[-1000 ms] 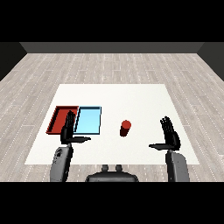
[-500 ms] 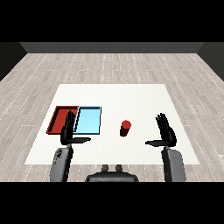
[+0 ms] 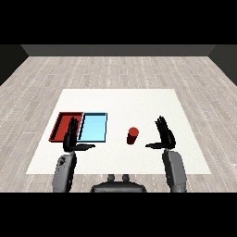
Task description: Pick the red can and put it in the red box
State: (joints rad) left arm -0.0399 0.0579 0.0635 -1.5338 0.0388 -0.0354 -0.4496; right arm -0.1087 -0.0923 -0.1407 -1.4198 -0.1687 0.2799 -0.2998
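Note:
A small red can [image 3: 133, 135] stands upright on the white table [image 3: 139, 104], right of the two trays. The red tray [image 3: 63, 123] lies at the left, with the light blue tray [image 3: 94, 127] beside it. My right hand [image 3: 165, 135] is raised to the right of the can, fingers straight and thumb pointing toward it, a short gap away. My left hand [image 3: 71, 138] is held up in front of the trays' near edge, fingers straight, and covers part of the red tray's near right corner. Neither hand holds anything.
Both trays look bare inside. The table's near edge runs just behind my forearms, and grey plank floor surrounds the table.
My right hand has moved left toward the can over the three frames. The left hand and the can have stayed where they were.

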